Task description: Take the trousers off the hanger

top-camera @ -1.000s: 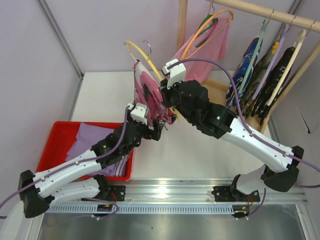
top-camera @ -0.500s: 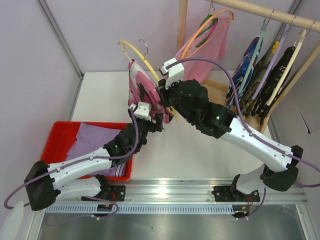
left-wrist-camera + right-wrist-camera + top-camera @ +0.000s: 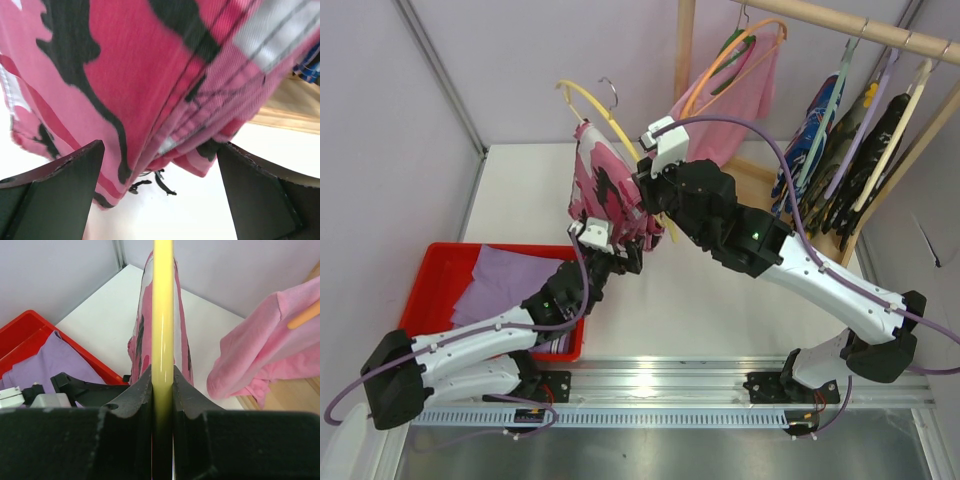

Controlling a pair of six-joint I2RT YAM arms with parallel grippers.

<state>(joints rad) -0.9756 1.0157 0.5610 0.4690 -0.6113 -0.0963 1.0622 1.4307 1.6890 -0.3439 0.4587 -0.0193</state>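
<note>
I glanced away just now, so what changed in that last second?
The right hand, shut on the hanger, tipped it slightly up and left; the trousers shifted along. The left hand rose toward them, then dropped back, open. Red bin and rack unchanged.

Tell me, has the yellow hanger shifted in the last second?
Yes. The hanger has moved left in the top view, farther from the rack's wooden post.

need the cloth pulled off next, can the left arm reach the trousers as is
Probably yes: the left fingers are open at the lower edge of the trousers, nothing between, while the right fingers clamp the hanger.
</note>
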